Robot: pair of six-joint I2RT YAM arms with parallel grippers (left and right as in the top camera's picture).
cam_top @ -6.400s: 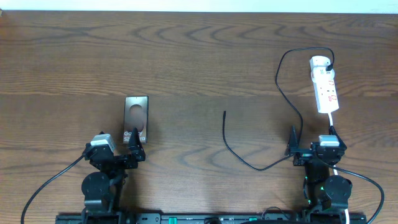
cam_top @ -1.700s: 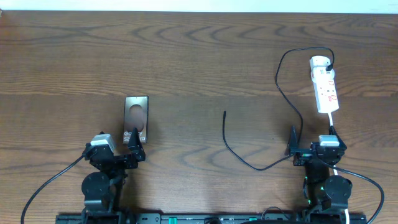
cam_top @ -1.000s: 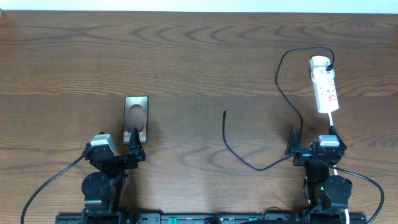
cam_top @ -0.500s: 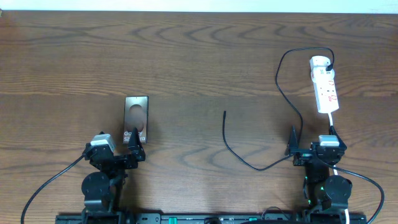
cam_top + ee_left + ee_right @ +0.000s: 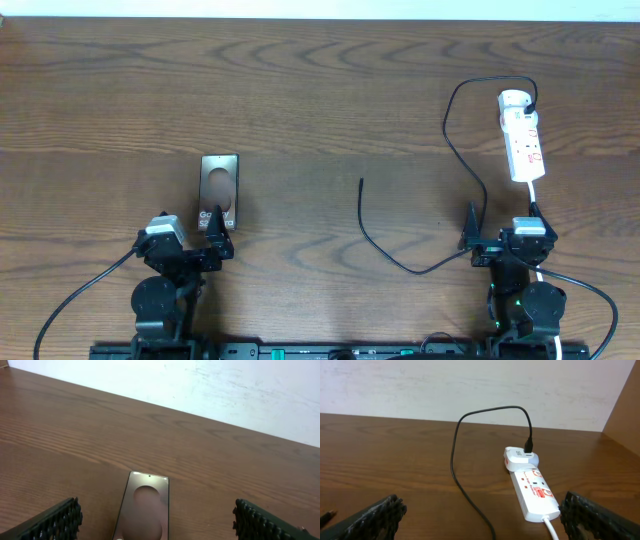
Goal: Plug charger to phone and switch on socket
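From overhead, the phone (image 5: 220, 190) lies flat on the wooden table (image 5: 320, 90), its lettered end just ahead of the left gripper (image 5: 213, 243). The charger cable (image 5: 372, 243) snakes from the power strip (image 5: 522, 140) to its plug tip (image 5: 361, 183), which lies free, well apart from the phone. The right gripper (image 5: 500, 232) sits near the cable's low bend.

In the left wrist view, the left gripper (image 5: 156, 522) is spread wide and holds nothing, with the phone (image 5: 145, 510) between its fingers.

In the right wrist view, the right gripper (image 5: 487, 520) also gapes empty, facing the power strip (image 5: 535, 492) and cable (image 5: 454, 460). The switch position is unreadable.

No step seems begun. The next move likely calls for pinching the cable close behind the tip while the phone is steadied.
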